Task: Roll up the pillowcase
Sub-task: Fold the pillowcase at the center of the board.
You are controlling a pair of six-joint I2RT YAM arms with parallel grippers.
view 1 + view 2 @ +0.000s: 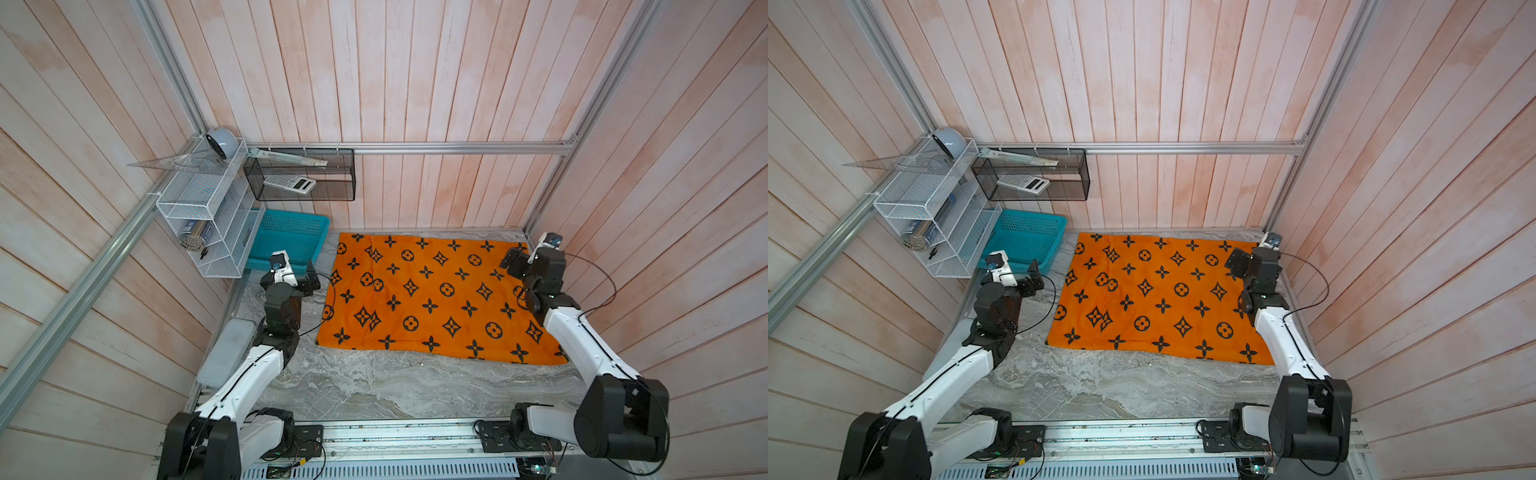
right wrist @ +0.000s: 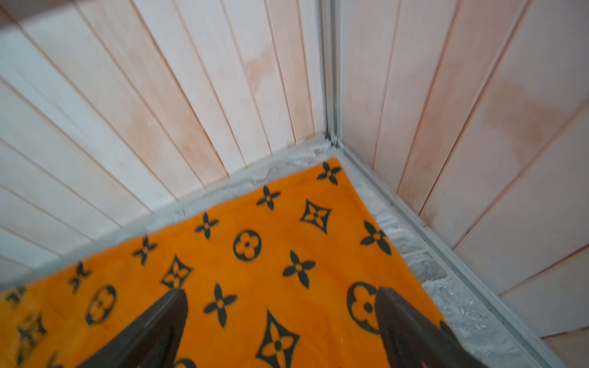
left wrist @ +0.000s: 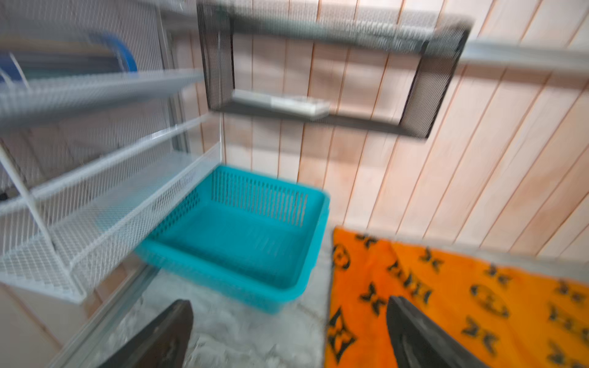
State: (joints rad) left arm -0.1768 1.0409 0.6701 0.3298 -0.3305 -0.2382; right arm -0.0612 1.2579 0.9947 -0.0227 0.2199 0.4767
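Where the back wall meets the left wall, a teal basket (image 1: 291,241) sits on the grey table (image 1: 374,386), and nothing can be seen inside it. Above it a black mesh box (image 1: 300,174) hangs on the back wall with a white calculator (image 1: 289,183) lying in it and a long clear ruler (image 1: 289,158) resting across its top. Next to that is a white wire rack (image 1: 208,208). A round pale blue thing (image 1: 221,142) and a clear triangle ruler (image 1: 174,162) sit on its top shelf. A shiny roll (image 1: 194,237) lies lower down in the rack; what else is there is too small to tell.

The pillowcase (image 1: 436,295) lies spread out flat on the table, near the back wall, between the two arms. It is bright orange with black flowers and stars. It has a small fold near its left side.

The left gripper (image 1: 309,276) is spread wide and holds nothing. It hangs just beside the left edge of the pillowcase, near the basket. In the left wrist view, which is blurry, one finger (image 3: 414,334) shows over the orange cloth and one over the bare table.

The right gripper (image 1: 513,264) is spread wide too and holds nothing. It hangs over the pillowcase's far right corner. In the right wrist view both dark fingers (image 2: 404,325) show above the cloth, and they do not touch it.
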